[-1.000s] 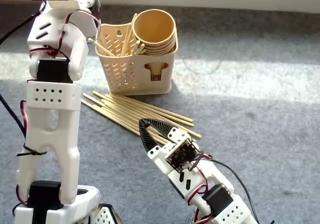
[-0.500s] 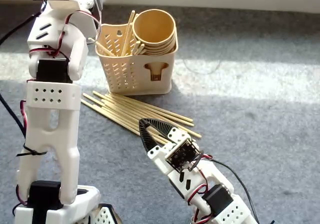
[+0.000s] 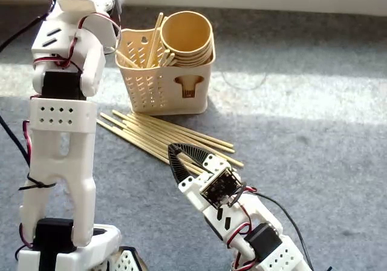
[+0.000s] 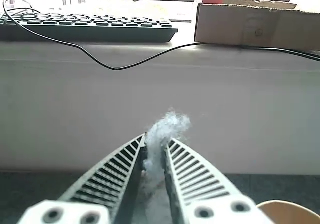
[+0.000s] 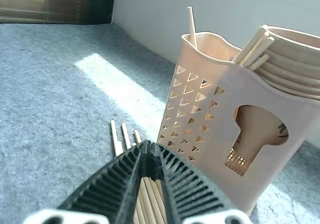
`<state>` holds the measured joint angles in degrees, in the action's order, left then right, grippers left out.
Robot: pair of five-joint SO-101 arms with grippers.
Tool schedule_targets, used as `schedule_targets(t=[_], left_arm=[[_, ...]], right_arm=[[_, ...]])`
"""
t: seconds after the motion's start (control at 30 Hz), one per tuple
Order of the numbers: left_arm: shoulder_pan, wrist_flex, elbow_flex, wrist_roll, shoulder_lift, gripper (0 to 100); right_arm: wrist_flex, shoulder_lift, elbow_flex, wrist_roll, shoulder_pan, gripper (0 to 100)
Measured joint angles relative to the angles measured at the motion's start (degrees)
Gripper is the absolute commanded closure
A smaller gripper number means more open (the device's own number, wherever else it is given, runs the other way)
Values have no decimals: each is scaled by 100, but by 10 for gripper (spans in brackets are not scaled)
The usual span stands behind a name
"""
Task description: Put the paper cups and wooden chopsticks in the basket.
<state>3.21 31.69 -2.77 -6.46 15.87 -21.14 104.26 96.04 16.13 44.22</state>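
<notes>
Well, the cream plastic basket (image 3: 163, 83) stands on the grey carpet (image 3: 302, 162), at 12 o'clock from the loose sticks. Its walls are punched with small triangular holes, and the front has a keyhole-shaped cut-out with a cup showing through it. A stack of tan paper cups (image 3: 187, 35), nested one inside another with their rims layered, fills the 3 o'clock half of the basket. A few wooden chopsticks (image 3: 154, 44) lean in the 9 o'clock half, pale and thin, one poking up above the rim.

The rest of the chopsticks (image 3: 169, 137) lie flat on the carpet in a loose bundle, all roughly parallel, running from 10 o'clock to 4 o'clock just in front of the basket.

The right gripper (image 5: 150, 149), with black ribbed fingers, sits low at the bundle's 5 o'clock side. Its fingers are pressed together at the tips, right over the middle part of the sticks; I cannot tell whether a stick is pinched between them.

The left arm rises tall at 9 o'clock of the basket. The left gripper (image 4: 156, 140) has white ribbed fingers drawn close together, with a tuft of pale fluff (image 4: 167, 126) caught at the tips.
</notes>
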Motion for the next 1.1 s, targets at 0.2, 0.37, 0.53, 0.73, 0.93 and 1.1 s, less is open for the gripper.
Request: schedule_targets(t=[0.2,0.37,0.53,0.73,0.93,1.1], left_arm=[[9,1600,-791,0,9,947],[290,2980,-993,0,9,947],[527,4018,-993,-255,9,948],[765,4853,-993,-554,9,948],[800,4976,-185,-554,9,948],[1108,4923,554,-571,9,948]], right_arm=[[0,0,0,0,0,993],[0,0,0,0,0,993],[0,0,0,0,0,993],[0,0,0,0,0,993],[0,0,0,0,0,993],[0,0,0,0,0,993]])
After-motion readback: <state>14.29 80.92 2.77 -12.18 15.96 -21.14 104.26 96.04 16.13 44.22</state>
